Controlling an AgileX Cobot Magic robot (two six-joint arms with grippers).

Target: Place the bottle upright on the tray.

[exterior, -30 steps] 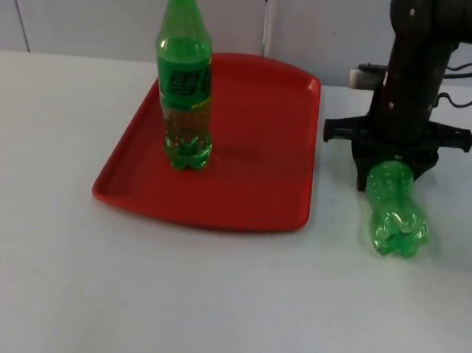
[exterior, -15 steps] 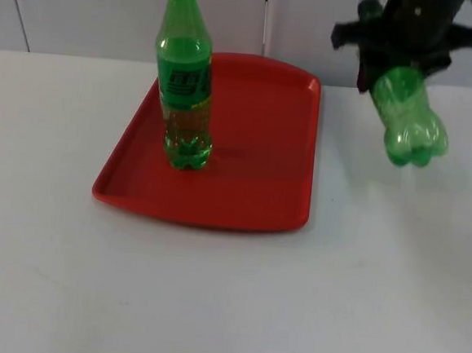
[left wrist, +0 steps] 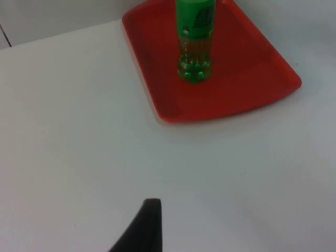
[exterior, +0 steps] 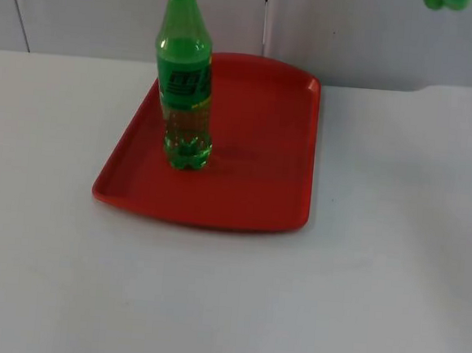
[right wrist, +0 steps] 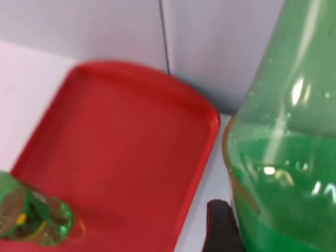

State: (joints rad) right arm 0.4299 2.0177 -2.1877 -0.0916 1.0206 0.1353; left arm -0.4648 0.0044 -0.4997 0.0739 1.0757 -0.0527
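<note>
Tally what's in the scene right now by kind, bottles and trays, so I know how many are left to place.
Green bottles: 2, one upright on the tray, one held up off the table in the right end effector.
Red trays: 1.
Total: 3 things. One bottle is left to place.

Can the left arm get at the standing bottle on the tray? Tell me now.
Probably yes. The standing bottle is upright on the red tray, with bare white table between it and the left gripper; nothing blocks the way.
</note>
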